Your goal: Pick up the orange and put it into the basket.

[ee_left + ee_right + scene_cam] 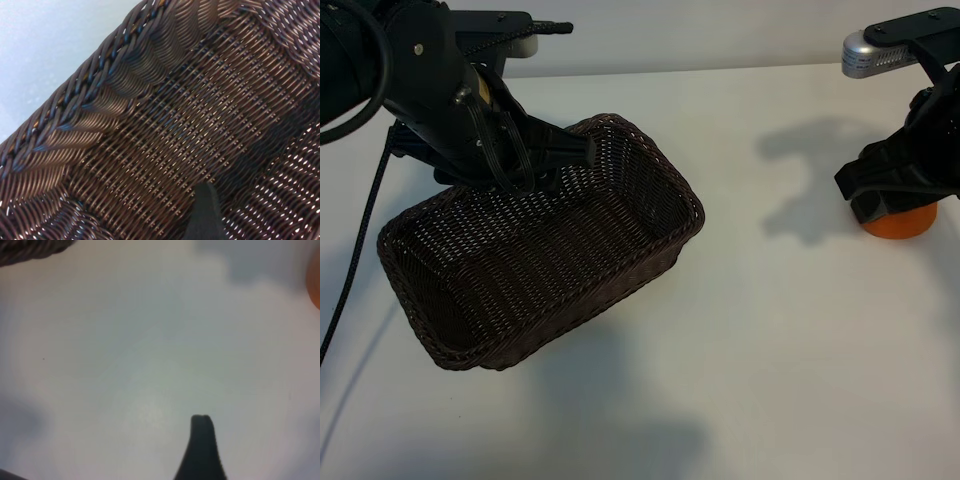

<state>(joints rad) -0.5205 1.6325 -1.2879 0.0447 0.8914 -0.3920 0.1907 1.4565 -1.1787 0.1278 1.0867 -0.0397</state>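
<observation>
The dark-brown wicker basket (pixel 688 214) rests on the white table. My left gripper (pixel 535 160) is open above it. In the left wrist view one finger (pixel 204 212) hovers above the basket's weave (pixel 165 125); the other finger is hidden. The orange (pixel 902 224) sits on the table at the far right, its top covered by my right gripper (pixel 892 190), which hovers well above it, open and holding nothing. In the right wrist view only a sliver of the orange (pixel 316 285) shows, off to one side of the finger (pixel 202 440).
The white table (pixel 770 330) stretches bare between basket and orange. A black cable (pixel 360 240) hangs at the left edge. A corner of the basket rim (pixel 30 250) shows in the right wrist view.
</observation>
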